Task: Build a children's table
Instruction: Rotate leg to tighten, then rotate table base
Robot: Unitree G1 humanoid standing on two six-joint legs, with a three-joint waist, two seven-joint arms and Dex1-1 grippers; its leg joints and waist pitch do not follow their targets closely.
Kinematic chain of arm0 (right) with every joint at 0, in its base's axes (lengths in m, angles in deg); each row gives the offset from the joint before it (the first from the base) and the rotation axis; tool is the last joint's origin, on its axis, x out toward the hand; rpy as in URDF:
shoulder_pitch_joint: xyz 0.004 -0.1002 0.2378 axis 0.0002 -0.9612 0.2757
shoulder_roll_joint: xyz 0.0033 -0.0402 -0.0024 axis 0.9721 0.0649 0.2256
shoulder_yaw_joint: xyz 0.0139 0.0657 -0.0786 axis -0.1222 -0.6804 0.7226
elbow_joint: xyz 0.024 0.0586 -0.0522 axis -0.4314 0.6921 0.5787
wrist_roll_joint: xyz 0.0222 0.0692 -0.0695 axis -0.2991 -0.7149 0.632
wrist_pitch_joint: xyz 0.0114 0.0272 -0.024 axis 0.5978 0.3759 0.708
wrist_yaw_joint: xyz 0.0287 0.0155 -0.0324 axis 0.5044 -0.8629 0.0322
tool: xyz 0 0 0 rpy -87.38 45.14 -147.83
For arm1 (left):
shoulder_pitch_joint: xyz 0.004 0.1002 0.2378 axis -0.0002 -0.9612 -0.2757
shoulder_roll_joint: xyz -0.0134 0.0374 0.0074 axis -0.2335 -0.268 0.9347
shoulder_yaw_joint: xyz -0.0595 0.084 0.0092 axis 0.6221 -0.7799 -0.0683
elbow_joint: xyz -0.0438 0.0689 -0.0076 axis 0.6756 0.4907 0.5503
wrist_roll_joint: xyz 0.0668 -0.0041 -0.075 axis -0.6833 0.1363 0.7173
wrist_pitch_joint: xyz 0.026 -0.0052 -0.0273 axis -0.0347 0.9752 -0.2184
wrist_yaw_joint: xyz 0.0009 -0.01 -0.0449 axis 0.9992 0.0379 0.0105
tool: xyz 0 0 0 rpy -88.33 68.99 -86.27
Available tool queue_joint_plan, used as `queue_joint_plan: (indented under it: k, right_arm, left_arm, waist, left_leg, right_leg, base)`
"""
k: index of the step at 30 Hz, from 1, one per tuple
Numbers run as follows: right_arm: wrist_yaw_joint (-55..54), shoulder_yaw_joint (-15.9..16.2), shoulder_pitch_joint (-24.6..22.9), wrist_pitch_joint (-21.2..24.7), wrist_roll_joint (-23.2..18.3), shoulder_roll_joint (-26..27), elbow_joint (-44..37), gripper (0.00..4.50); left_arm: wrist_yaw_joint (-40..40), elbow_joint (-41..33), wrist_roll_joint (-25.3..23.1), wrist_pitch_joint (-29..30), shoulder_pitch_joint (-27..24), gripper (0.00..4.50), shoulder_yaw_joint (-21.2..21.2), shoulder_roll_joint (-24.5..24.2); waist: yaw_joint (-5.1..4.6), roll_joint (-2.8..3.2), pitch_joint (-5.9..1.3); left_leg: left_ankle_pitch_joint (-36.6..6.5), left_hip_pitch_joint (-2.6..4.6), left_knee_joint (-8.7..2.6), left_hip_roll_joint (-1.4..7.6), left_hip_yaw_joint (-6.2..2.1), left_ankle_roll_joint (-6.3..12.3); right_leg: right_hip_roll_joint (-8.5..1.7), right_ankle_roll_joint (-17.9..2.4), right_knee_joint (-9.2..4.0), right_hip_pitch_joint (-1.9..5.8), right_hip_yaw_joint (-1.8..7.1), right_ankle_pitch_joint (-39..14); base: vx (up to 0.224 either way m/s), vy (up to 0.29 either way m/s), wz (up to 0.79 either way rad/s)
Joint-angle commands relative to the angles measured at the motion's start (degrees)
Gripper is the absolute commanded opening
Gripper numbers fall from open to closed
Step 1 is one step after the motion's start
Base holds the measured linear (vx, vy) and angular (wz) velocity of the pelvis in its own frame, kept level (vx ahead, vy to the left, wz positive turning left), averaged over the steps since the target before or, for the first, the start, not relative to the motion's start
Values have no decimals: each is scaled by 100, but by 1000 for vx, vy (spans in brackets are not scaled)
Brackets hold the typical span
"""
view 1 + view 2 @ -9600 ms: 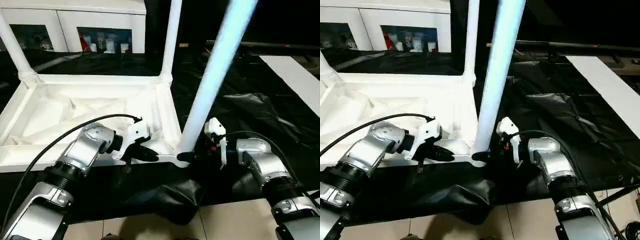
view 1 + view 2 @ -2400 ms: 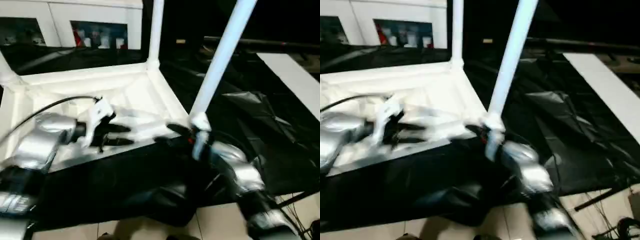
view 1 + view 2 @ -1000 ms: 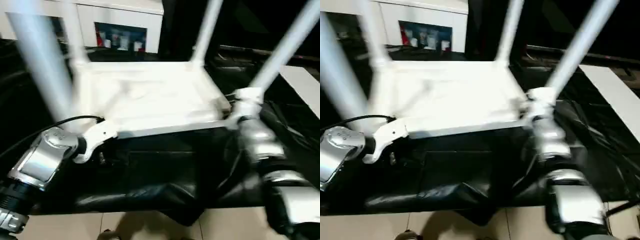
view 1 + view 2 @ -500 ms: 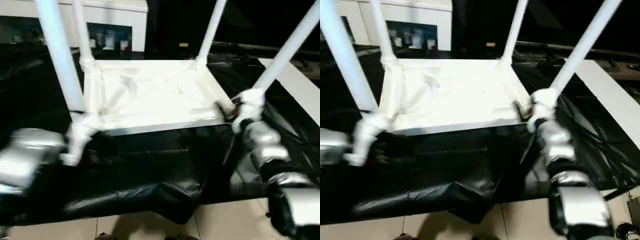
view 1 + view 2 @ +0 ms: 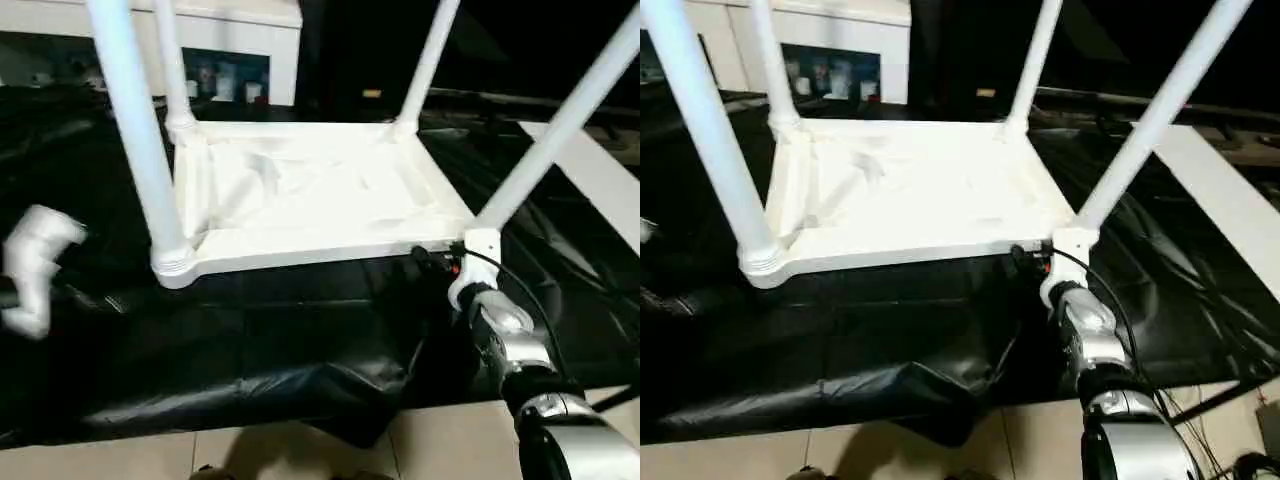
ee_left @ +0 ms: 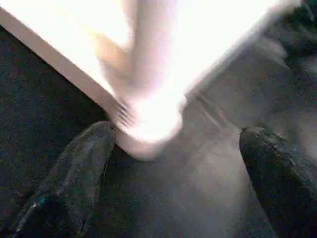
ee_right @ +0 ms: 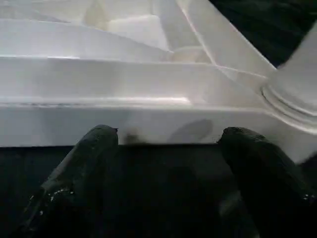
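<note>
On crumpled black sheeting (image 5: 300,350): upturned children's table (image 5: 300,190), four legs raised. Beyond, white cabinet (image 5: 230,40). Right claw (image 7: 168,178) agape beside near rim; left claw (image 6: 173,173) agape, empty, near corner socket.

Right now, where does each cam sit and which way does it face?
Left eye, right eye: head stereo pair, looking down at the upturned table top, four legs up; right claw at its near edge.
Left wrist: on the left arm, facing a corner socket between open claw fingers.
Right wrist: on the right arm, facing the top's side wall between open fingers.
All share the table top.
</note>
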Motion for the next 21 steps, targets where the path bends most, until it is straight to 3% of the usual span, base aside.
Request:
queue_joint_plan:
  k: [1,9,14,16,18,21]
  right_arm:
    - [-100,-45,-24,108,26,-35,-95,371]
    - [-173,83,10,235,205,7,28,371]
    - [-96,177,98,313,290,52,122,371]
    - [-85,217,241,310,354,87,304,371]
    - [-88,226,322,311,376,102,400,371]
    - [-69,253,489,315,446,145,592,371]
  left_arm:
    - [112,186,13,-428,160,449,29,164]
    - [274,1063,79,-1118,1164,449,-254,1059]
    - [-229,818,512,-732,1464,449,-575,1446]
    - [-667,253,844,-228,1453,449,-925,1568]
    - [-856,-67,1024,57,1426,449,-1104,1580]
    - [-1071,-617,1439,550,1433,449,-1368,1601]
  waist:
    - [-11,180,-363]
    - [-2,177,-402]
    - [8,188,-412]
    - [10,239,-415]
    - [21,237,-415]
    - [44,236,-396]
  left_leg:
    - [-1679,127,-439,1,37,-208]
    - [-1308,119,-405,-18,63,-164]
    - [-1308,118,-402,-1,61,-181]
    - [-1279,124,-398,5,58,-199]
    - [-1269,146,-394,20,69,-195]
    - [-1332,124,-403,8,71,-235]
  right_leg:
    - [-292,-952,-425,224,210,-1367]
    - [-292,-1074,-374,264,209,-792]
    - [-312,-1190,-342,283,203,-633]
    - [-316,-1248,-319,289,202,-556]
    - [-316,-1298,-317,270,202,-471]
    - [-307,-1303,-313,292,199,-553]
  base:
    - [0,0,0]
    - [0,0,0]
    - [0,0,0]
    - [0,0,0]
    - [0,0,0]
    - [0,0,0]
